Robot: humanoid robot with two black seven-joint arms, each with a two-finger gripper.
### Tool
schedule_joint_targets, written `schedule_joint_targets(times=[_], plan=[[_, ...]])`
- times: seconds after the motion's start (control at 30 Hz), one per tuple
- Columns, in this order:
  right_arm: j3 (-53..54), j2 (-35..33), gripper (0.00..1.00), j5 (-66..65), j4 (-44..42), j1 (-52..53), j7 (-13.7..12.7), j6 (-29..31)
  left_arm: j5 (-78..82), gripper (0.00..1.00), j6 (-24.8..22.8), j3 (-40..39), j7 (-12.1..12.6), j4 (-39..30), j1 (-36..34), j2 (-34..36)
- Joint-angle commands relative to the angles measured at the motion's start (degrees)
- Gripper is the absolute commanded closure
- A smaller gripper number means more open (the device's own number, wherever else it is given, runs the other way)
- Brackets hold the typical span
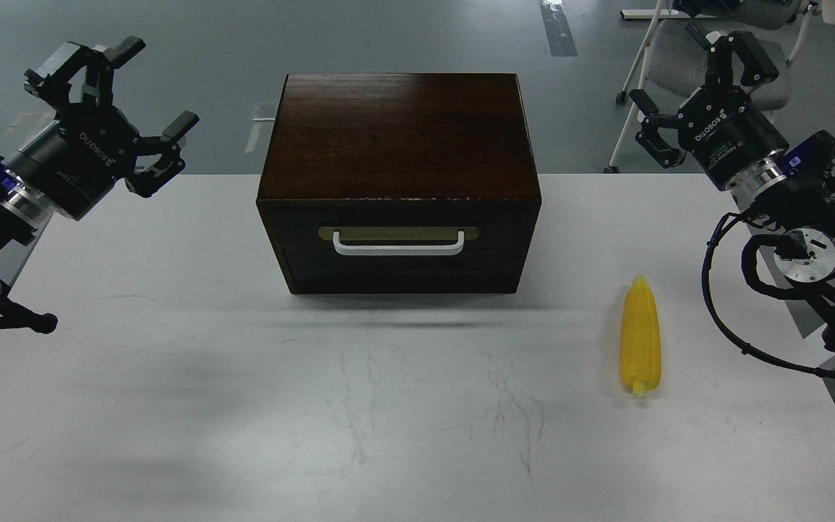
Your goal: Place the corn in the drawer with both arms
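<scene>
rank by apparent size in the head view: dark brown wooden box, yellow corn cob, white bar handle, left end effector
1. Dark brown wooden box, clearly largest.
2. Black left end effector, though it may sit nearer the camera, so this is unsure.
3. White bar handle and slim yellow plastic-looking corn cob: similar length, too close to rank.

— What sits on the white surface (171, 406)?

— A dark brown wooden box (399, 138) at the middle, its drawer (399, 246) closed, a white bar handle (398, 243) on a beige plate across the front.

— And the slim bright yellow plastic corn (640, 337)?

— Lying to the right of the box, well apart from it, pointed tip away from me.

— The grippers?

— The left gripper (124, 109) hangs above the left edge, fingers spread, empty. The right gripper (700, 90) hangs at the far right, fingers spread too, clear of the corn.
</scene>
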Motion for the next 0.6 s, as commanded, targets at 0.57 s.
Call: schedule_joint_targets(times=[0.57], plan=[[-0.09, -0.29, 0.0, 0.0, 0.05, -0.01, 0.0, 0.0, 0.57, 0.02, 0.0, 1.02, -0.28, 0.79, 0.98, -1.63]])
